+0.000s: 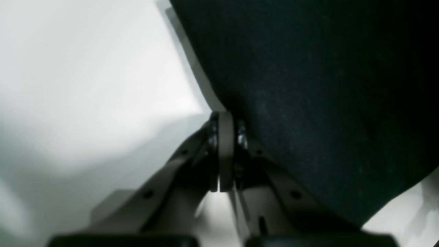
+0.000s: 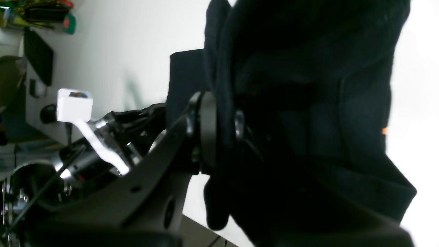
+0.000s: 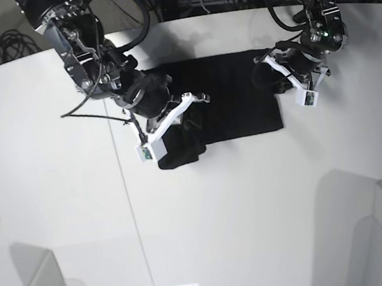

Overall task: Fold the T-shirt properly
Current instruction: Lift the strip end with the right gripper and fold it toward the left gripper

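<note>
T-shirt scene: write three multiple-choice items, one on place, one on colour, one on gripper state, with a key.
1. Where does the T-shirt lie?
A. on the white table
B. on the floor
C. hanging wholly in the air

2. What colour is the side of the shirt that shows?
A. white
B. black
C. red

3. How does the right gripper stand?
A. wide open
B. shut on nothing
C. shut on the shirt

Key: A, base view shows it spread on the table; B, the cloth is black; C, right wrist view shows cloth pinched between the fingers.
</note>
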`<state>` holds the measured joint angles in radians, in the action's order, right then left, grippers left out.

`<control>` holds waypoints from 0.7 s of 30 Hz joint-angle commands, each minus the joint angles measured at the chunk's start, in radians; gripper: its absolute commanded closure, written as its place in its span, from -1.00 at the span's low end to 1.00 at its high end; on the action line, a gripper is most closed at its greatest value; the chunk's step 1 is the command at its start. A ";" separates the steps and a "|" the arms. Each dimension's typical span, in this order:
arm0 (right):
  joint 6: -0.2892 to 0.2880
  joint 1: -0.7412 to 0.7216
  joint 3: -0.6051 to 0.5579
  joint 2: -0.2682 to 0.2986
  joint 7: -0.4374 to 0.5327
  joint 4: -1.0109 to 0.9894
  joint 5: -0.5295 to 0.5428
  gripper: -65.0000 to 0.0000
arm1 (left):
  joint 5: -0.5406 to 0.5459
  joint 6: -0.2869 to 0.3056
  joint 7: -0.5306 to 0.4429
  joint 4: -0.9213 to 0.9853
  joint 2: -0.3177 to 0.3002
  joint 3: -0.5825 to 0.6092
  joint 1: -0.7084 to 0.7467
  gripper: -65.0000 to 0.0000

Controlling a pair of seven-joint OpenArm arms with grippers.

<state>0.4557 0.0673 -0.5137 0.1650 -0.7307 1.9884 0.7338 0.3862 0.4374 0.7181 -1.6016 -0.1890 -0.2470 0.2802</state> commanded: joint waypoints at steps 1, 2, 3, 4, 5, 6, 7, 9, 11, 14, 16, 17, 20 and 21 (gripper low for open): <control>-0.007 -0.014 0.002 -0.006 0.026 0.018 0.003 1.00 | -0.036 -0.009 0.054 -0.001 -0.007 0.001 0.009 1.00; -0.007 -0.014 0.002 -0.018 0.024 0.018 0.003 1.00 | -0.036 -0.009 0.054 0.001 -0.007 0.001 0.009 1.00; -0.007 -0.014 0.002 -0.026 0.024 0.018 0.003 1.00 | -0.036 -0.009 0.054 0.002 -0.007 0.001 0.009 1.00; -0.007 -0.014 0.002 -0.034 0.024 0.018 0.003 1.00 | -0.036 -0.009 0.054 0.002 -0.007 0.001 0.009 1.00; -0.007 -0.014 0.002 -0.035 0.024 0.018 0.003 1.00 | -0.036 -0.009 0.054 0.002 -0.007 0.001 0.009 1.00; -0.007 -0.014 0.002 -0.038 0.024 0.018 0.003 1.00 | -0.036 -0.009 0.054 0.002 -0.005 0.002 0.009 1.00; -0.007 -0.014 0.002 -0.051 0.024 0.018 0.003 1.00 | -0.036 -0.009 0.054 0.002 -0.005 0.002 0.009 1.00; -0.008 -0.014 0.000 -0.068 0.024 0.018 0.002 1.00 | -0.036 -0.009 0.054 0.002 -0.005 0.002 0.009 1.00; -0.008 -0.014 0.000 -0.078 0.024 0.018 0.002 1.00 | -0.036 -0.009 0.054 -0.001 -0.005 0.022 0.007 1.00; -0.010 -0.014 0.000 -0.097 0.024 0.016 0.002 1.00 | -0.036 -0.009 0.054 -0.003 -0.005 0.047 0.007 1.00; -0.010 -0.014 0.000 -0.109 0.024 0.015 0.002 1.00 | -0.036 -0.009 0.054 -0.003 -0.005 0.045 0.007 1.00; -0.011 -0.014 -0.001 -0.114 0.024 0.015 0.002 1.00 | -0.036 -0.009 0.054 -0.003 -0.005 0.045 0.007 1.00; -0.013 -0.014 -0.001 -0.118 0.024 0.015 0.002 1.00 | -0.036 -0.009 0.054 -0.003 -0.005 0.041 0.007 1.00; -0.013 -0.014 -0.009 -0.120 0.024 0.015 0.002 1.00 | -0.036 -0.009 0.054 -0.003 -0.005 0.038 0.007 1.00</control>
<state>0.4557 0.0669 -0.5217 0.0540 -0.7246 1.9877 0.7250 0.3859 0.4343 0.7174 -1.6058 -0.1883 -0.2085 0.2775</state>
